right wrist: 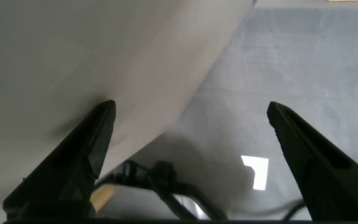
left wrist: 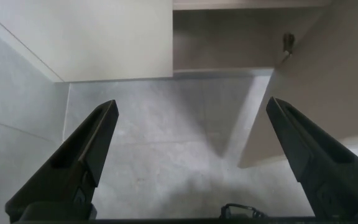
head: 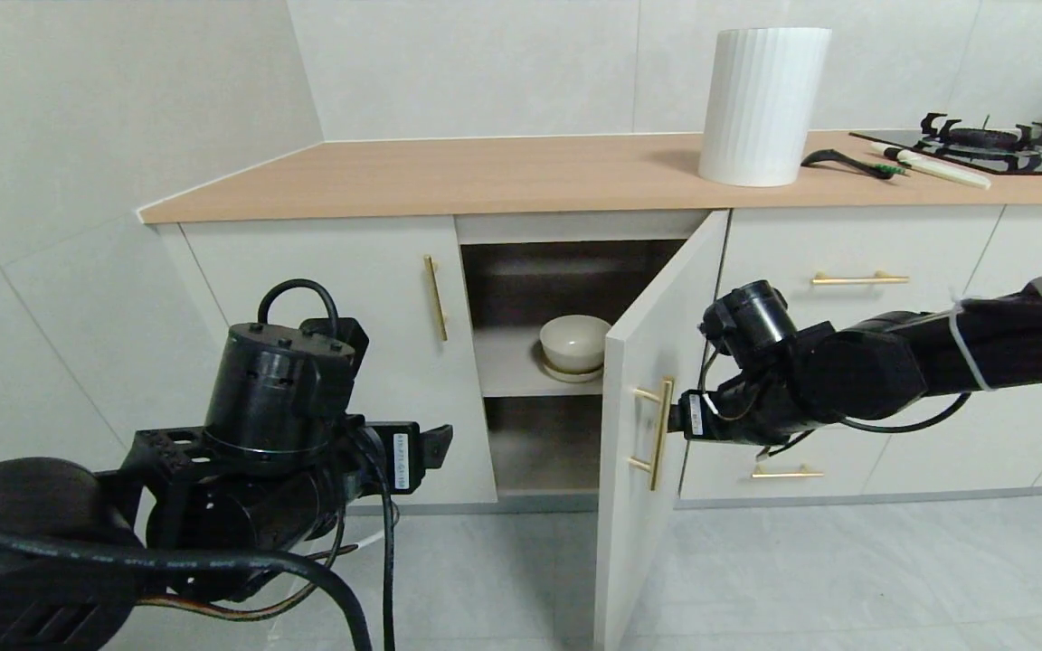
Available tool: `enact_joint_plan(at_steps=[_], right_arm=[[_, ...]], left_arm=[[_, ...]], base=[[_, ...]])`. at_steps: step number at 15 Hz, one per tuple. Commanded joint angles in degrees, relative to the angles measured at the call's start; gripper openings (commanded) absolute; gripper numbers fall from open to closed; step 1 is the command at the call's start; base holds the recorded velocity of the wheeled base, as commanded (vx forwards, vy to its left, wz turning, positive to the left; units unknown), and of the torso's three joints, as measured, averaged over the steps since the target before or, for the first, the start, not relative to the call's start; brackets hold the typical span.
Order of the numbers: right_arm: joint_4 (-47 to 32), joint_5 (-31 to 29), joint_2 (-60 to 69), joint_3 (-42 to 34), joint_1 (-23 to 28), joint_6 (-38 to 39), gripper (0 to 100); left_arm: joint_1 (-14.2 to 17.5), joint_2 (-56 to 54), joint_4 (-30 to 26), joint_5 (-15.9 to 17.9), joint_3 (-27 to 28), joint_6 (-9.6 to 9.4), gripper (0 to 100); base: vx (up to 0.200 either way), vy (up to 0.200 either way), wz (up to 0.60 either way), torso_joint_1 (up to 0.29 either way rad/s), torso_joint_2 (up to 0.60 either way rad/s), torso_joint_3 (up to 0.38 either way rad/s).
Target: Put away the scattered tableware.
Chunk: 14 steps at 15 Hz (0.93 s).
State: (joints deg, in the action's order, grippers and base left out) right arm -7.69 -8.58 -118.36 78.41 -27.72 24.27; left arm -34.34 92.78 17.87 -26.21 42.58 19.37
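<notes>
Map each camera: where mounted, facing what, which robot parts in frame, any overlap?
Head view: on the head, looking forward and down at the counter and open cabinet holding a bowl; both arms show.
Left wrist view: on the left wrist, facing down at the floor before the cabinet; the left gripper, open, frames it.
Right wrist view: on the right wrist, close against the cabinet door, floor beyond; the right gripper, open, frames it.
Shared: the cabinet door appears in all three.

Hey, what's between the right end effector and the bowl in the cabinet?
The open cabinet door stands between the right end effector and the bowl, its gold handle nearest the end effector. The head view shows it.
</notes>
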Motion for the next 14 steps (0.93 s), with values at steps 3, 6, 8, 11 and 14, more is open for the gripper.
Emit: enact_joint_plan(at_steps=[3, 6, 8, 11, 14], right_arm=[[9.19, -5.3, -7.06, 0.08, -0.23, 2.45, 100], [11.47, -5.39, -7.68, 0.08, -0.23, 4.29, 100], [11.56, -5.39, -7.85, 0.16, -0.32, 4.38, 100], [14.11, -5.39, -8.73, 0.16, -0.32, 5.17, 100], [17.62, -5.48, -10.14, 0.25, -0.58, 6.75, 100]], left_arm=[[-0.2, 0.12, 0.15, -0.51, 0.05, 0.05, 100], [-0.73, 0.65, 0.06, -1.48, -0.04, -0.12, 100], [-0.82, 1.08, -0.12, -1.48, -0.04, -0.21, 100], [-0.82, 1.08, -0.21, -1.48, -0.22, -0.56, 100], [-0.82, 1.08, -0.29, -1.48, -0.22, -0.56, 100]], base=[[0.0, 0.0, 0.0, 0.0, 0.0, 0.0], [0.0, 0.0, 0.0, 0.0, 0.0, 0.0], [0.0, 0.0, 0.0, 0.0, 0.0, 0.0], [0.133, 0.0, 0.0, 0.002, 0.0, -0.002], [0.2, 0.0, 0.0, -0.001, 0.0, 0.002]])
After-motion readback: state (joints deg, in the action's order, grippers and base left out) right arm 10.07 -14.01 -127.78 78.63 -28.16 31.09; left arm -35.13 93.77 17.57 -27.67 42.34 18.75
